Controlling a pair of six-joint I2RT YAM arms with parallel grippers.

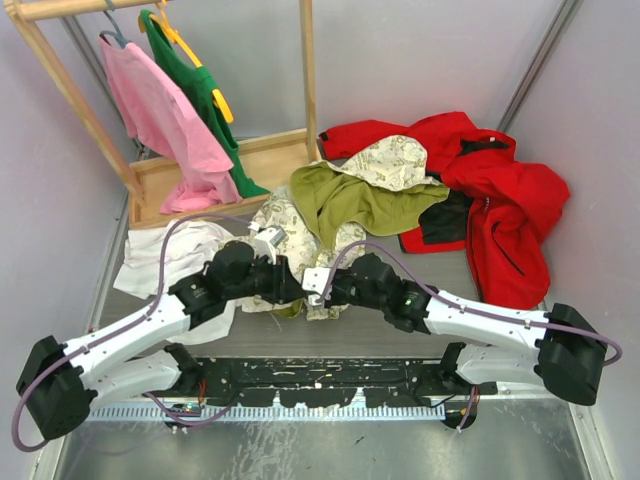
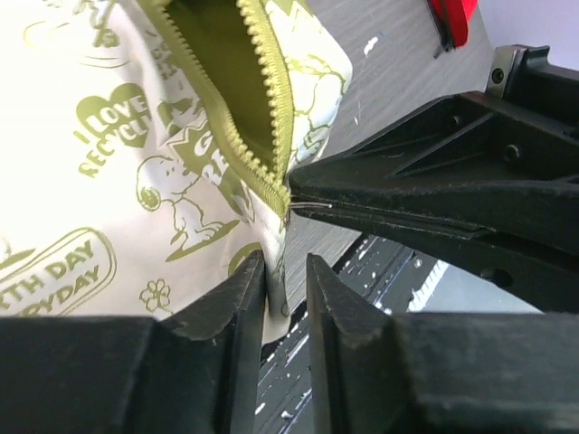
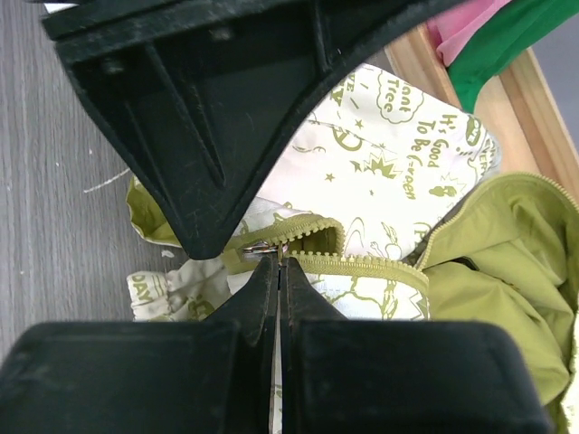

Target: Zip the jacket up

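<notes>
The jacket lies crumpled mid-table, its olive side up at the back and its cream printed side toward me. Its zipper is open, with both olive tooth rows spread apart. My left gripper is slightly open around the cream bottom hem beside the zipper's lower end, with a narrow gap between the fingers. My right gripper is shut on the metal zipper pull at the zipper's bottom end. Both grippers meet tip to tip at the jacket's near edge, the left beside the right.
A bright red jacket lies at the right back, touching the olive jacket. A white garment lies left, under my left arm. A wooden rack at the back left holds a pink shirt and a green shirt.
</notes>
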